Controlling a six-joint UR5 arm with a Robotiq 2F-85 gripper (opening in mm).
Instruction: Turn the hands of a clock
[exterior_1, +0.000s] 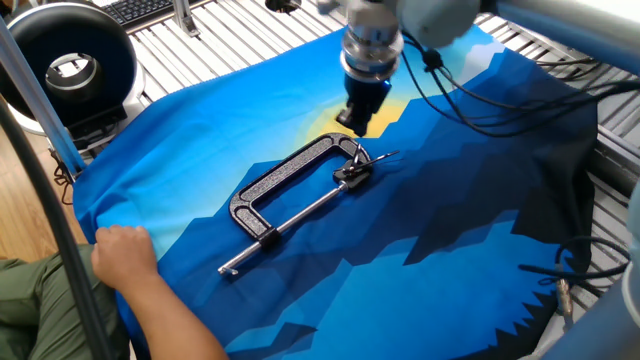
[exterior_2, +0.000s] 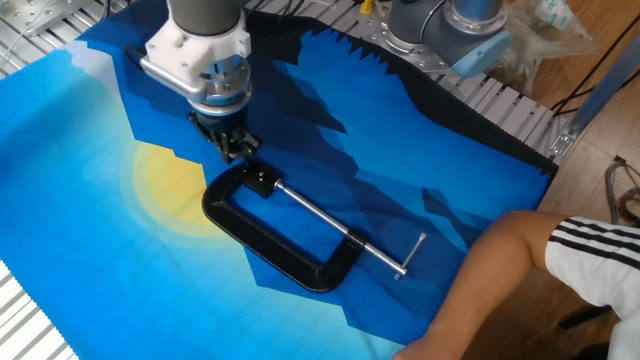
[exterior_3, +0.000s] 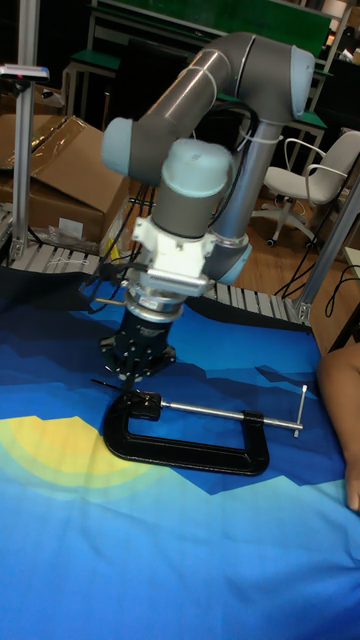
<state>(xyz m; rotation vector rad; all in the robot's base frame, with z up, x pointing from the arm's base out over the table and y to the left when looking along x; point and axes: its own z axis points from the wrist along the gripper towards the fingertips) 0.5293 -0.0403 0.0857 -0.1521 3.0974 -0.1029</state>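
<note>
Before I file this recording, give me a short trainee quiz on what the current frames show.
1. True or false: the two-finger gripper is clamped on the black metal C-clamp.
2. Which end of the clamp is the gripper nearest: A) the T-handle, B) the jaw end, C) the middle of the curved frame?
3. Fill in: the clamp lies on a ___ and yellow printed cloth.

Key:
1. False; it hangs above the jaw end, apart from it.
2. B.
3. Blue.
</note>
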